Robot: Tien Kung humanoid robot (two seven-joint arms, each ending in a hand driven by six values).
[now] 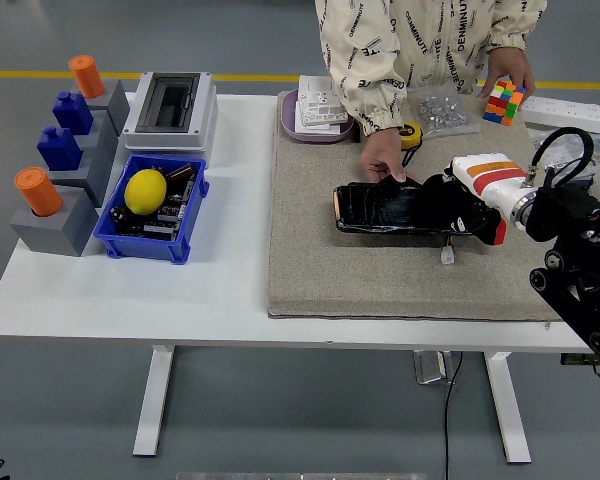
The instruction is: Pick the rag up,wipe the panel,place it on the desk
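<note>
Head view shows my right hand [458, 208] at centre right, black fingers pressed at the right end of the glossy black rectangular panel [385, 208] on the grey felt mat [310, 270]; whether they clutch the rag, I cannot tell. Wiping looks underway, with setting it down left. At left, a blue plastic bin [148, 240] holds a yellow lemon [145, 190].
</note>
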